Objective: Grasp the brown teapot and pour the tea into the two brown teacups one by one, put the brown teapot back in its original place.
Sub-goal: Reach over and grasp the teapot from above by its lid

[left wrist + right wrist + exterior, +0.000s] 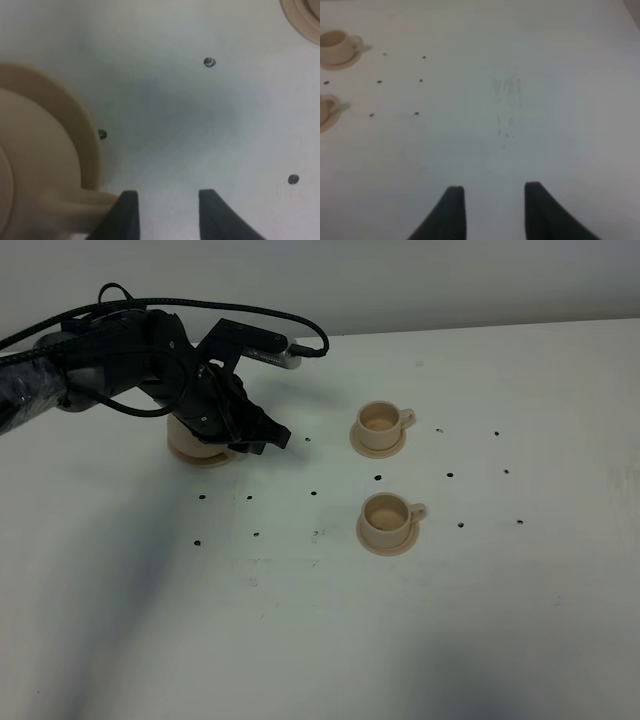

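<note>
The left wrist cam gets the brown teapot [30, 165] up close: the left gripper [167, 215] is only partly open with nothing between its fingers [125, 215], and one of them is right against a stub of the pot (handle or spout, can't tell). Overhead, the pot is mostly buried under that arm, toward the far left edge of the table [300, 640]. The right gripper [492, 212] only shows in its own cam, also partly open and empty over bare table. The two brown teacups [381, 420] [387, 515] sit mid-table, so the near edge and right side are wide open.

High camera overlooks the table [500, 640]; right wrist also sees teacups [381, 426].
</note>
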Motion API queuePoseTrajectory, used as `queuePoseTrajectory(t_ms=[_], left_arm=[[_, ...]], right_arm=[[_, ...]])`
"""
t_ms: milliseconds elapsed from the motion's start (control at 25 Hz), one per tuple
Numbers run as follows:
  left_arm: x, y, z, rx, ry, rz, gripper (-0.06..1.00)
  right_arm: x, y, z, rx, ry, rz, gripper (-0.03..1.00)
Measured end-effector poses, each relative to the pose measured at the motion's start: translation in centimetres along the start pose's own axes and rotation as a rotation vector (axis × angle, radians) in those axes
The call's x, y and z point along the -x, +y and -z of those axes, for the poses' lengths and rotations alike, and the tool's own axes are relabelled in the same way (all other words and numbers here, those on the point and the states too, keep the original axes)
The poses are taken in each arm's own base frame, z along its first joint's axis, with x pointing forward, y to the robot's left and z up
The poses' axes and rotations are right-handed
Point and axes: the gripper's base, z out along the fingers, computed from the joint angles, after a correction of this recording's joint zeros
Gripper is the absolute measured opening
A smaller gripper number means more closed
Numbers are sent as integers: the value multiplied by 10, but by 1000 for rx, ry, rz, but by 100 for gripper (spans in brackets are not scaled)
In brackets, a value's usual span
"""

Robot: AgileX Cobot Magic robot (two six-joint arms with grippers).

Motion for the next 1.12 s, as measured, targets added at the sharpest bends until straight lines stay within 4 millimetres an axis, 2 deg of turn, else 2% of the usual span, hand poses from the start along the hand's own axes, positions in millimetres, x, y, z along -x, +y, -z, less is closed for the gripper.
queuePoseTrajectory(t_ms=[600,920,1120], left_arm=[[-4,6,1,6,37,59,28],[-23,15,-7,13,68,99,28],[-24,19,-2,24,62,99,28]], right_arm=[[0,0,0,0,0,1,31],[0,0,0,0,0,1,31],[0,0,0,0,0,0,31]])
